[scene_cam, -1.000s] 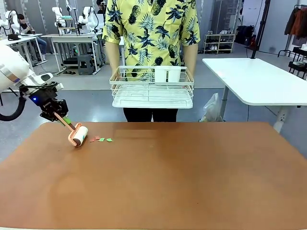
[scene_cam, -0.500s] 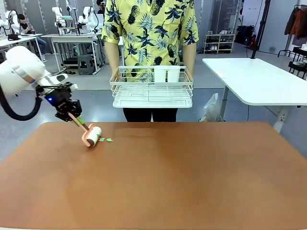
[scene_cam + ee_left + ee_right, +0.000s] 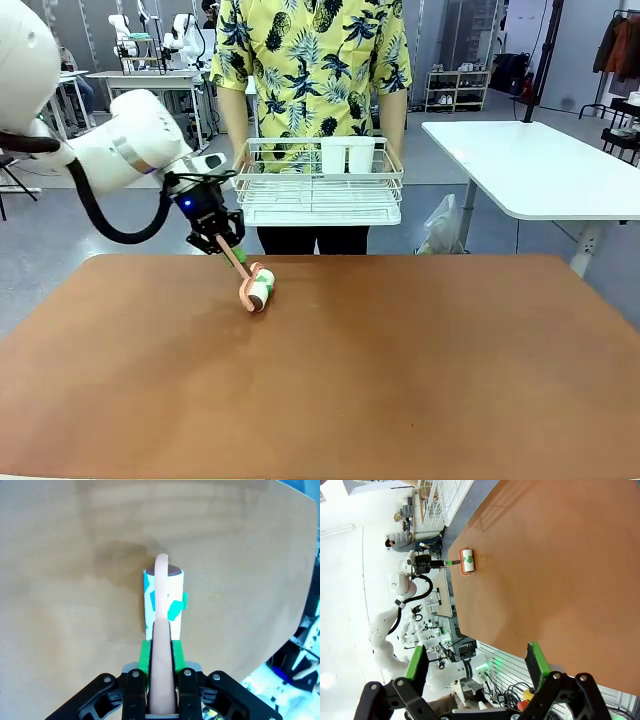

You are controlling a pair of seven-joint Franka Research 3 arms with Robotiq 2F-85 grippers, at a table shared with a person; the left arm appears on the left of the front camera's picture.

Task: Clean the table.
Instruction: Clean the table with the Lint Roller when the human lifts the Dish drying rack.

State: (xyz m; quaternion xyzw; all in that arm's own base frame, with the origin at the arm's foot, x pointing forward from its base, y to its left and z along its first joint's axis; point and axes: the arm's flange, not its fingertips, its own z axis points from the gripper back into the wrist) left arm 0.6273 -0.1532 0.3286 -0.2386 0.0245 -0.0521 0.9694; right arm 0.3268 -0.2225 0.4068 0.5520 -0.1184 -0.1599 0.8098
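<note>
Left gripper (image 3: 222,240) is clamped on the roller (image 3: 257,290) handle and has swept it right across the table (image 3: 400,380), which sits between robot and person. The scraps (image 3: 174,609) are off the top and stuck on the roll now, so it looks pretty much clean. Right gripper (image 3: 476,662) gapes wide, holding nothing.

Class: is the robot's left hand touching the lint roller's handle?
Touching. The left wrist view shows the left hand's green pads clamping both sides of the pink handle.

Hidden and cropped parts
The handle end of the lint roller (image 3: 163,600) is hidden between the left fingers (image 3: 135,692); the tabletop (image 3: 400,400) is cropped by the front view's lower edge.
</note>
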